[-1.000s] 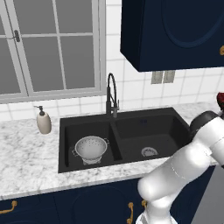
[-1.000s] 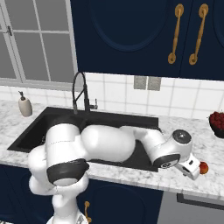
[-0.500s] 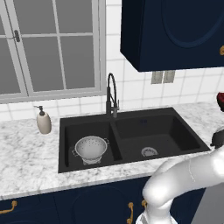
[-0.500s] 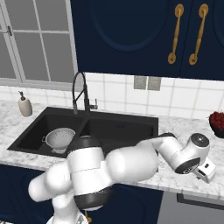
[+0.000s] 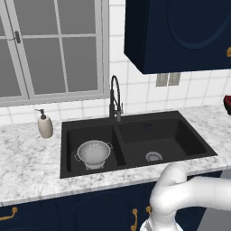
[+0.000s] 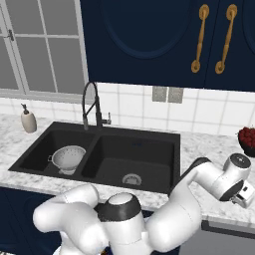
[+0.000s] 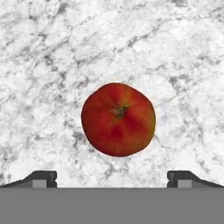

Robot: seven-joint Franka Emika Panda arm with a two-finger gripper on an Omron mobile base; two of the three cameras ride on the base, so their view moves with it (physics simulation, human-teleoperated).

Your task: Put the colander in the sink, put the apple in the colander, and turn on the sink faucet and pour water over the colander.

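In the hand view we look straight down on the apple (image 7: 118, 119), which lies in the middle of the frame on the white, grey-veined marble table (image 7: 52, 57), its stem dimple facing up at us. The end effector (image 7: 112, 178) hangs above it with its two dark fingertips (image 7: 41, 178) standing at the lower left and lower right of the frame, spread as wide as they go, well clear of the fruit on either side and holding nothing. The apple sits between them and a little above their line in the picture; we see no contact.

In the right base view the end effector (image 6: 244, 195) is at the far right edge, just below the middle, at the end of the white arm that sweeps up from the lower left and bends out over the table to the right of the sink (image 6: 149, 137). At the right edge of that frame, above the hand, stands a dark bowl of red fruit (image 6: 247, 138).

The colander (image 5: 94, 152) already sits in the left basin of the sink (image 5: 189, 135), left of centre in the left base view, upright with its handles out to the sides. The sink faucet (image 5: 115, 97) rises behind the divider between the two basins, and we see no water running from it. A soap dispenser (image 5: 44, 124) stands on the table to the left of the sink, beneath the window (image 5: 54, 49).
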